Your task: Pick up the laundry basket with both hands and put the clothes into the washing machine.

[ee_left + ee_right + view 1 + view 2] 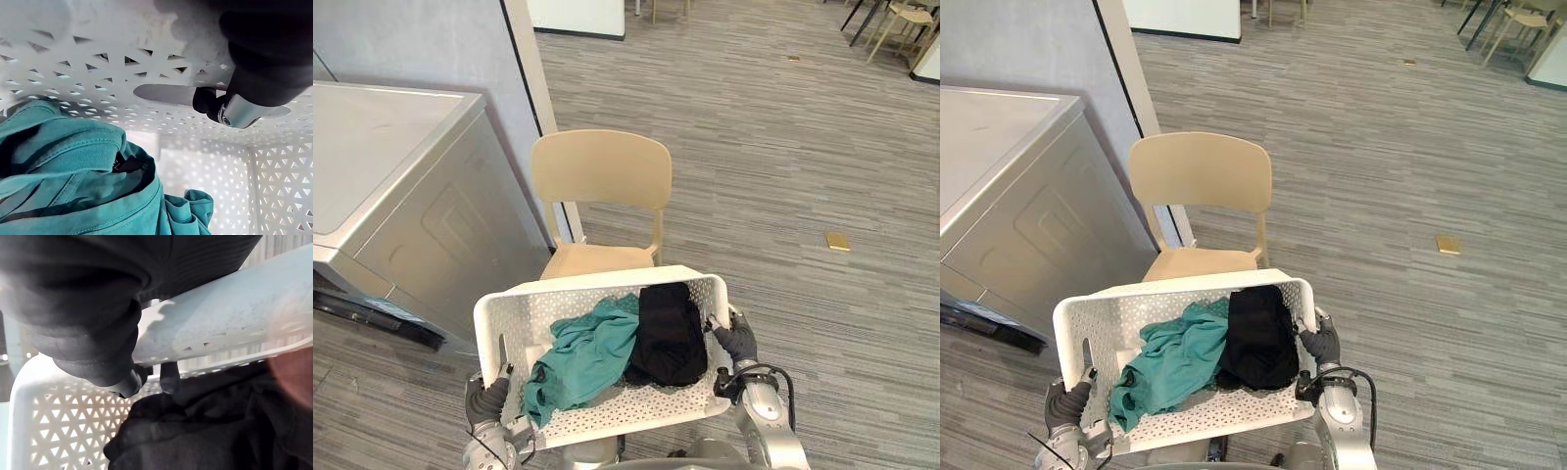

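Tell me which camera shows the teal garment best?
Left eye view: the whole teal garment lies in the laundry basket beside a black garment. The right eye view matches; the left wrist view shows close folds; the right wrist view, the black garment.

I had both arms up in front, one at each end of the basket [607,280]. Left hand [487,397] pinched its wall, thumb inside. Right hand [736,340] curled fingers over the rim.
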`<state>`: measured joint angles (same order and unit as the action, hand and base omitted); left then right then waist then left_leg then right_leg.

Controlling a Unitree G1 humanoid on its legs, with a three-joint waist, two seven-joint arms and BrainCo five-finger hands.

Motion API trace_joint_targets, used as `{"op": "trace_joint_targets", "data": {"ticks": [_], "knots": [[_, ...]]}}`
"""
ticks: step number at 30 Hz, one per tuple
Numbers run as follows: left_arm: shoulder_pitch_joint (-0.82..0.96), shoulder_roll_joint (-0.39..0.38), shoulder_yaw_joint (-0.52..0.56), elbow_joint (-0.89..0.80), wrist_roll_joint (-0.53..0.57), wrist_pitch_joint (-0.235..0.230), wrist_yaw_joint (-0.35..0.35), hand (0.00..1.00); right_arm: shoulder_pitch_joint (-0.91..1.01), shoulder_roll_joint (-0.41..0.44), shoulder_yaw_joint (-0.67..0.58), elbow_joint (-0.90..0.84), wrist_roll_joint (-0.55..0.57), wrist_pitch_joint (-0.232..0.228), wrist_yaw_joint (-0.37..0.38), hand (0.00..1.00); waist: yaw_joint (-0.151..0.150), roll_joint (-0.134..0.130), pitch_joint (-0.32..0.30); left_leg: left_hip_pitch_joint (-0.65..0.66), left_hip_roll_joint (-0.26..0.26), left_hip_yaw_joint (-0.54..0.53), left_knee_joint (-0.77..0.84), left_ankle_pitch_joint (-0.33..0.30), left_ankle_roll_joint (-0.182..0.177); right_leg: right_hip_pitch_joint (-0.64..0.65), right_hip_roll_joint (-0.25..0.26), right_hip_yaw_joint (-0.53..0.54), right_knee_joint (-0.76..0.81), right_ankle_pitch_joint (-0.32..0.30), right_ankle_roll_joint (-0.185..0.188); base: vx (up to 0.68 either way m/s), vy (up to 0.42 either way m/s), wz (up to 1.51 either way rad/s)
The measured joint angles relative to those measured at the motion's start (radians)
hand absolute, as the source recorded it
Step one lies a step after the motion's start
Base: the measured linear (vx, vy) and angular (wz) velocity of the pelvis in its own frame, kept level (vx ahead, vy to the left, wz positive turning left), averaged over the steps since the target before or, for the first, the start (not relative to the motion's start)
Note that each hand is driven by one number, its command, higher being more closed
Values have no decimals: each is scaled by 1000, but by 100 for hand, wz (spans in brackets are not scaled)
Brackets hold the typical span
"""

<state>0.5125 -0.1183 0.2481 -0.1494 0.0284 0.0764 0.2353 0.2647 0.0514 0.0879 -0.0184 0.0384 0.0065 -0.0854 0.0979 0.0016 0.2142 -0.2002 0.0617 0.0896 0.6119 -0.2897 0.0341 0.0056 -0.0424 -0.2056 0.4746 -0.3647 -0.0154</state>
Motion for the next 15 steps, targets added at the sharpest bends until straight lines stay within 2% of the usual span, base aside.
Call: {"op": "trace_joint_targets", "data": {"ticks": [1, 3, 4, 6, 7, 8, 9, 10, 12, 14, 15], "knots": [[-1, -2, 0, 0, 0, 0, -3, 100, -3, -3, 0, 0, 0, 1, 0, 100, 0, -5, 2, -23, 14, -9, 41, -16, 10, -4, -7, 6, 2, 3, -1, -22, 80, -26], [0, -2, 0, 1, 0, 0, -7, 100, -3, -3, 0, 0, 0, 0, -1, 100, 0, -11, 0, -41, 65, -64, 72, -14, 5, -7, -11, 22, 1, 9, 8, 17, 111, -26], [0, -2, 0, 1, 0, 0, -8, 100, -4, -3, 0, 4, 0, 0, -2, 100, 0, -14, -3, -40, 93, -129, 45, -8, -5, -12, -16, 38, -2, 15, 18, 52, 205, -28], [-1, -3, -3, 3, 0, 0, -8, 100, -5, -6, -3, 6, 0, 1, -2, 100, -4, -13, -7, -14, 121, -203, -60, 30, -62, -15, -36, 53, -12, 28, 43, 54, 281, -27], [-4, -2, -7, 12, -1, 0, -12, 100, -6, -9, -9, 14, 0, 0, -2, 100, -3, -12, -14, 24, 126, -214, -143, 50, -163, -20, -54, 72, -24, 39, 72, 56, 300, -22], [-11, 4, -8, 24, -1, 0, -12, 100, -10, -3, -12, 27, 0, 0, -2, 100, -3, -21, -19, 24, 109, -197, -151, 60, -174, -23, -73, 80, -38, 50, 92, 77, 394, -30], [-18, 13, -9, 41, -1, 0, -12, 100, -10, 0, -19, 37, 0, 2, -2, 100, -4, -35, -29, 20, 76, -175, -155, 62, -168, -15, -108, 94, -80, 72, 127, 80, 390, -18], [-22, 17, -15, 46, -1, 0, -11, 100, -5, 0, -25, 36, -1, 2, -2, 100, -5, -38, -31, 14, 47, -163, -141, 62, -165, 3, -138, 98, -123, 98, 153, 70, 372, -10], [-24, 26, -23, 46, -1, -1, -11, 100, -8, 1, -39, 36, -1, 2, -2, 100, -1, -39, -31, 12, 15, -136, -132, 60, -163, 11, -174, 102, -159, 136, 169, 26, 351, -11], [-30, 32, -22, 46, -10, -4, -11, 100, -20, 3, -40, 39, -5, 2, -2, 100, -2, -34, -30, 5, -10, -108, -126, 48, -122, -7, -193, 125, -162, 160, 165, -8, 276, -23], [-31, 33, -22, 46, -10, -4, -11, 100, -23, 3, -40, 40, -6, 2, -3, 100, -2, -34, -30, 3, -11, -104, -124, 46, -117, -11, -194, 125, -161, 162, 162, -34, 132, -23]]}}
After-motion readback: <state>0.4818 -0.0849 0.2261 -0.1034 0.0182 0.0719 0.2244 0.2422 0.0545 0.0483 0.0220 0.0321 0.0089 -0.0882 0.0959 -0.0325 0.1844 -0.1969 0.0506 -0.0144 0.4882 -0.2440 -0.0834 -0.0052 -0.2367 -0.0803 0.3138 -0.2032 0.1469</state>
